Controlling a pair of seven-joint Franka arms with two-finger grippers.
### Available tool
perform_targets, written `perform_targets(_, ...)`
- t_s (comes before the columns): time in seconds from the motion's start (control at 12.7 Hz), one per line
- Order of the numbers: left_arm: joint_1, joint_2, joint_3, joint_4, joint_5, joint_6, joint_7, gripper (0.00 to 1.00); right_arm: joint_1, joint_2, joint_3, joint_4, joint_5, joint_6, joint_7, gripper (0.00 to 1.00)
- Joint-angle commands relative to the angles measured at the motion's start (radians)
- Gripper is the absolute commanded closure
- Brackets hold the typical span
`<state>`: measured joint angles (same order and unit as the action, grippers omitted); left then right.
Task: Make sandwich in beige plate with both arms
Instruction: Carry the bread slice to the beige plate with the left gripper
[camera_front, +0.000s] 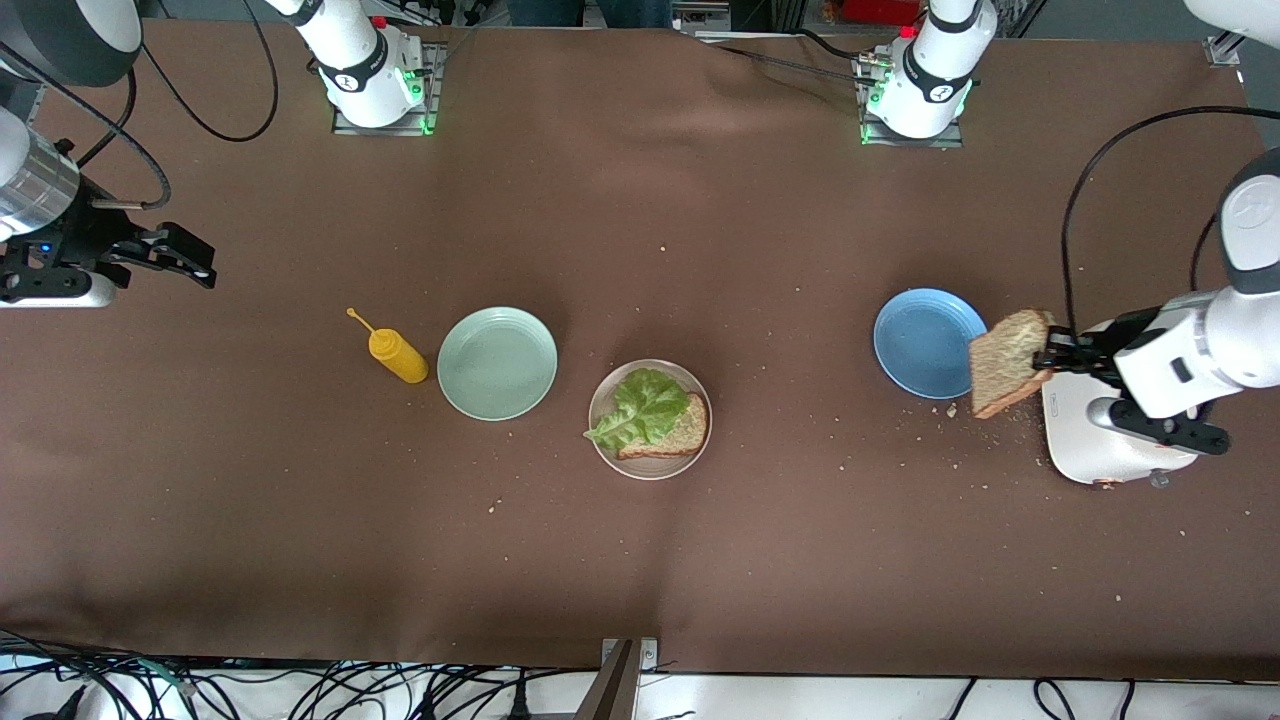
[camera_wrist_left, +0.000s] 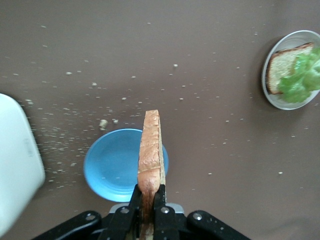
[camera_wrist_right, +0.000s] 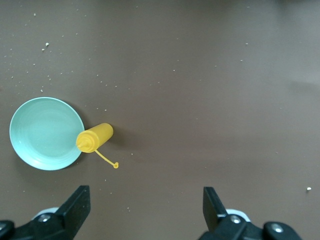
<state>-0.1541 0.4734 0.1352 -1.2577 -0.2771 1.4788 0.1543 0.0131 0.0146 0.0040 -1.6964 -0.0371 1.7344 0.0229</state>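
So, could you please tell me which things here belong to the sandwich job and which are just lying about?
Job: beige plate with bread slice and lettuce; second slice held by left gripper; right gripper waiting, open.

Lying about: mustard bottle, mint-green plate, blue plate, toaster.

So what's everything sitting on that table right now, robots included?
beige plate: one, pale beige, mid-table.
bread slice: one, brown, on the beige plate.
lettuce leaf: one, green, on that slice.
second bread slice: one, brown, held in the air.
blue plate: one, blue, toward the left arm's end.
mint-green plate: one, pale green, beside the bottle.
mustard bottle: one, yellow, lying down.
toaster: one, white, at the left arm's end.
crumbs: many, scattered.
left gripper: black, shut on second bread slice.
right gripper: black, open, waiting.
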Motion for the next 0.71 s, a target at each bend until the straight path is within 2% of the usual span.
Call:
perform_targets(0.0, -0.132, 0.077, 0.017, 0.023, -0.102, 0.029, -0.177, 1.0, -0.047, -0.013, 0.024, 0.013, 0.026, -0.065, 0.002, 0.0)
perform_targets(0.32, -0.271, 0.166, 0.017, 0.021, -0.255, 0.222, -0.406, 1.0, -0.045, -0.025, 0.022, 0.021, 0.035, -0.124, 0.003, 0.0)
perform_targets(0.63, -0.321, 0.191, 0.017, 0.02, -0.468, 0.356, -0.482, 1.0, -0.038, -0.024, 0.018, 0.052, 0.039, -0.138, 0.008, 0.0)
